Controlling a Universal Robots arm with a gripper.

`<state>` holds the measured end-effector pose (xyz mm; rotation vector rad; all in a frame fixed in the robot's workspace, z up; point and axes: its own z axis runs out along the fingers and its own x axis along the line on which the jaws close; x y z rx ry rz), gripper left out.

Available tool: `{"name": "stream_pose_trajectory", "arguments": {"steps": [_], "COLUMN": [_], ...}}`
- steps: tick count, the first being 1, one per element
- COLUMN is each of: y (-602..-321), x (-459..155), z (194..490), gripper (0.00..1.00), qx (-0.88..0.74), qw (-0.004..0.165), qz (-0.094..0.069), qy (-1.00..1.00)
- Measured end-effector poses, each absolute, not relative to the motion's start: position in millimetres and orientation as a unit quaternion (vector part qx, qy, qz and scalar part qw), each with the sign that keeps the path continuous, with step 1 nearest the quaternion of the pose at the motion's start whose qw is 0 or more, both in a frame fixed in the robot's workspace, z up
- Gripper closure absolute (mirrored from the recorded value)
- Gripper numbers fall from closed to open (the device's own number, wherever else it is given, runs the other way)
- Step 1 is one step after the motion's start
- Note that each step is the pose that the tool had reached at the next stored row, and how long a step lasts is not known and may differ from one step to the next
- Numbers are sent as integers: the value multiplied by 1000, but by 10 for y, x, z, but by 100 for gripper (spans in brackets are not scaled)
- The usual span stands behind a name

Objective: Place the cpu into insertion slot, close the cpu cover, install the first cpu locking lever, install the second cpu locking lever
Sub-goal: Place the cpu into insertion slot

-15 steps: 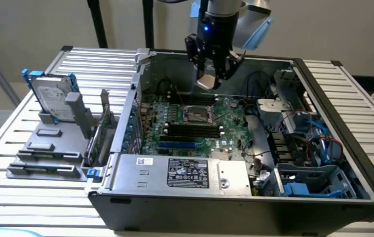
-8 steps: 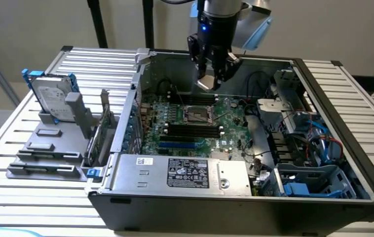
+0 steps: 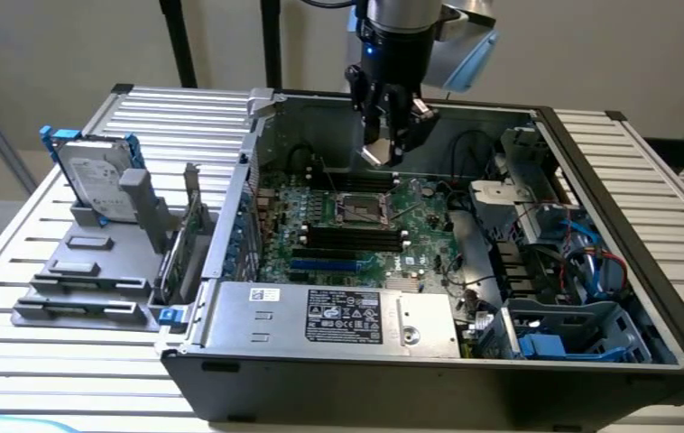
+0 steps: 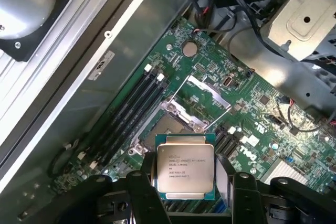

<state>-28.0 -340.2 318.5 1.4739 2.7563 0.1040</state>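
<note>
Exterior view. Open dark grey metal computer case [image 3: 439, 383] lies on its side on the slatted aluminium worktop [image 3: 631, 171]. A grey plastic tray [image 3: 78, 275] with a silver hard drive [image 3: 89, 171] standing in it sits on the exterior view's left, outside the case. Inside lie the green motherboard [image 3: 420, 239], long black memory slots [image 3: 342, 239] and a silver power-supply box with a white label [image 3: 330, 316].

The arm's black pincer [image 3: 388, 144] hangs down into the case near its back wall. It grips the cpu [image 3: 373, 156], a small flat square chip showing pale between the fingers. The insertion slot [image 3: 360, 210], a square dark socket with a silver metal rim, lies on the board below the pincer. The chip is well clear of it, in the air.

Wrist view. Pincer [image 4: 186, 182] is clamped on the cpu [image 4: 185, 169], with a black finger [image 4: 140, 190] on each side of the chip. The jaws stand wide, taken up by the chip's width. The chip shows a silver lid with printed lettering and a green edge. Beyond it is the insertion slot [image 4: 170, 127], uncovered and partly hidden by the chip.

The cpu cover [image 4: 207, 90], a thin silver-grey metal frame plate, is swung up on the slot's far side. A thin silver wire lever [image 4: 179, 85] slants up beside it. The memory slots [image 4: 131, 108] run alongside the socket. A round silver coin battery [image 4: 189, 49] sits farther off on the motherboard [image 4: 262, 114].
</note>
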Motion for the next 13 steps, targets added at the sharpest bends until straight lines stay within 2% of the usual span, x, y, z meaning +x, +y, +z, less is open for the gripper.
{"name": "stream_pose_trajectory", "arguments": {"steps": [13], "y": [-3402], "x": [-280], "z": [3163], "gripper": [45], "qx": [572], "qw": [11], "qz": [32], "qy": [819]}}
